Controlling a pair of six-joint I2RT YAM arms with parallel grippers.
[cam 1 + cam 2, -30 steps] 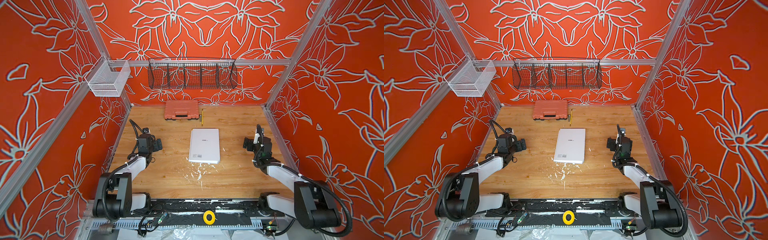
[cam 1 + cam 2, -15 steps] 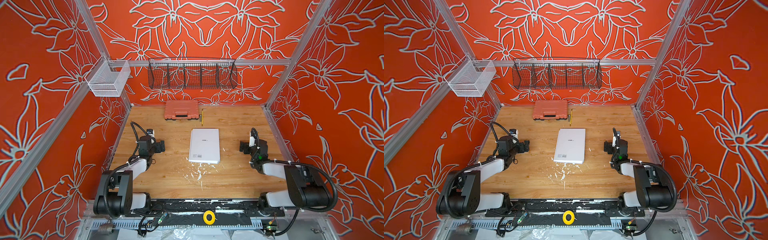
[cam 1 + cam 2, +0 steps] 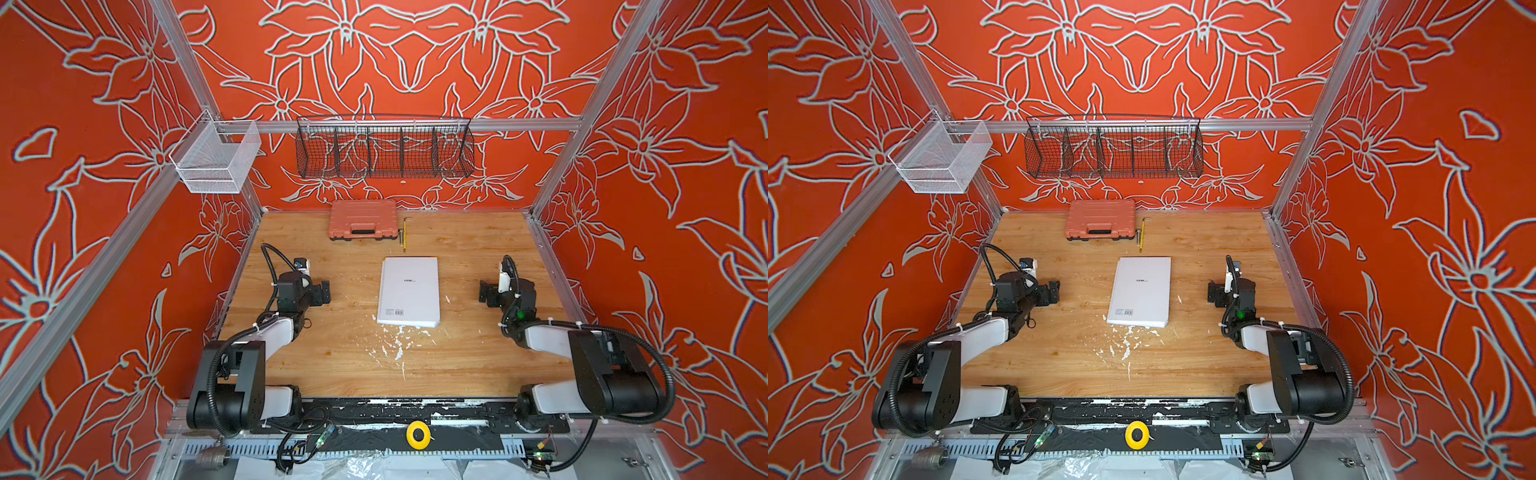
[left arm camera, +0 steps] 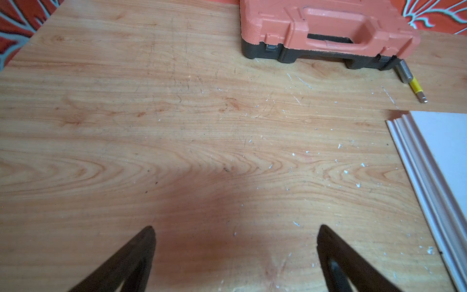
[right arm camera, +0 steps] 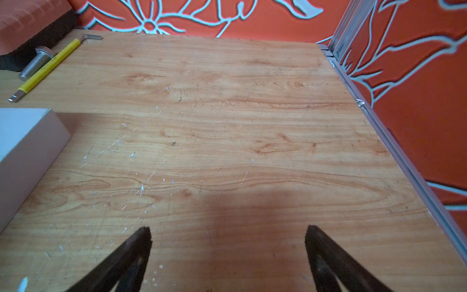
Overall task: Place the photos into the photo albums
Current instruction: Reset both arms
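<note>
The album lies shut and flat in the middle of the worktop, barcode side up, well apart from both arms. No photos show in any view, so I cannot tell whether they are already inside it.

The album is thick and looks fairly heavy. The cover is probably fairly stiff, and the sleeve pages under it softer and inclined to flop or fan. Its smooth white face is likely slippery, and lying flat it offers nothing to pinch from above.

The left wrist view shows a stepped, layered edge, probably the open page side. The right wrist view shows a plain smooth side, probably the spine. The best hold is therefore a shallow pinch on the top cover along the edge facing the left arm, with the spine side steadied so that the book does not slide.

The left end effector is low over bare wood with its jaws spread wide, and it holds nothing. The right end effector is the same.

Against a second ago, the right arm has folded lower and its end effector has moved a little toward the album. The left end effector has crept slightly inward. The album, the case and the hex key have not moved.
</note>
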